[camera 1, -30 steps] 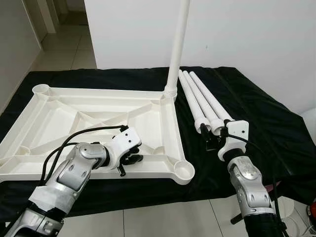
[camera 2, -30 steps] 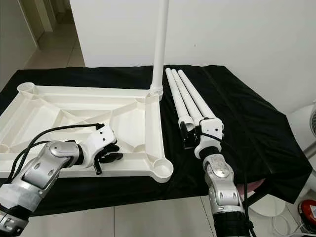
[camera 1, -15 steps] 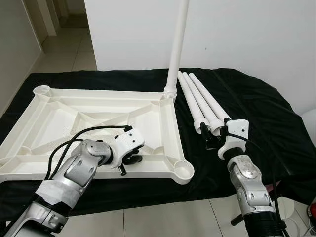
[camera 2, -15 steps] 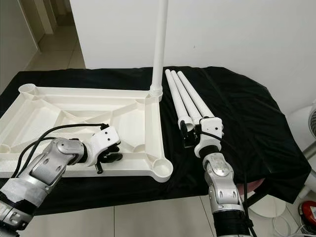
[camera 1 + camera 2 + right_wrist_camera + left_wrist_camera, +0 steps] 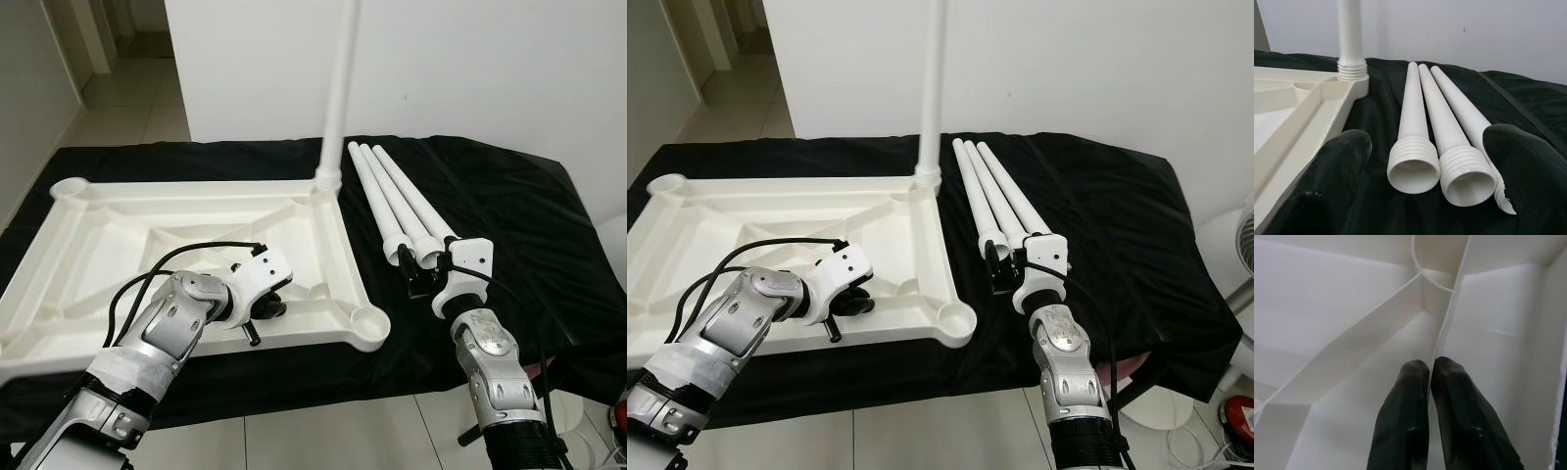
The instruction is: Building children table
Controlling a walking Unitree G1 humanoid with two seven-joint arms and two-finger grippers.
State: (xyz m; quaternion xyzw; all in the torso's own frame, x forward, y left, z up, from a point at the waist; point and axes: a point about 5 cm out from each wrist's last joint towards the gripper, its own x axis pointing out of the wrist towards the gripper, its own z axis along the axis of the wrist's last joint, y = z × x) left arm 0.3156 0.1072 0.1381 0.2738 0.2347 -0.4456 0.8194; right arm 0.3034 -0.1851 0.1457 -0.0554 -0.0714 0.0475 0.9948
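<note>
Left gripper (image 5: 257,315) pinched shut on a rib of the upturned tabletop (image 5: 118,235); right gripper (image 5: 1425,161) spread wide (empty) around the loose legs (image 5: 397,201) beside it. Best closed squarely on one leg.

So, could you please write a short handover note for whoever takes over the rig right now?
Left gripper: shut on a thin inner rib of the upturned white plastic tabletop, near its front right corner.
Right gripper: open, fingers either side of the threaded ends of the three loose white plastic legs, not gripping.
The tabletop lies underside up on the black cloth; the loose legs lie side by side on the cloth to its right.
Done: one white leg stands upright in the far right corner socket.
Left: pick up each loose leg and fit one into each of the other three corner sockets.
</note>
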